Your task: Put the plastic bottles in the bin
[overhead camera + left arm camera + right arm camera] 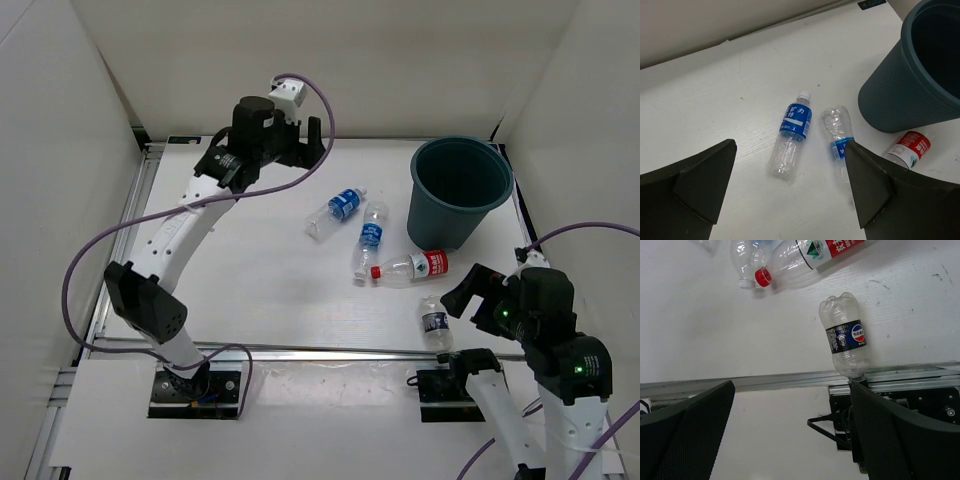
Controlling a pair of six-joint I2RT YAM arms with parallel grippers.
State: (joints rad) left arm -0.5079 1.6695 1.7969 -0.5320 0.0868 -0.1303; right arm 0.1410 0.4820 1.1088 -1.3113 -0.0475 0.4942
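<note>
Four empty-looking plastic bottles (370, 238) lie flat on the tabletop (250, 280) centre-right, left of and below the bin (450, 215); probably light, crushable and slick, best pinched across the labelled middle, while left tool (308, 142) and right tool (470, 295) gape empty

table (250, 270) | bin (440, 222) upright | four plastic bottles (345, 205) lying flat

White tabletop (250, 290) under me. Aluminium rail (320, 351) runs along its near edge, side rail (132, 215) down its left edge. Plain white walls (50, 150) box in the left, far and right sides.
</note>
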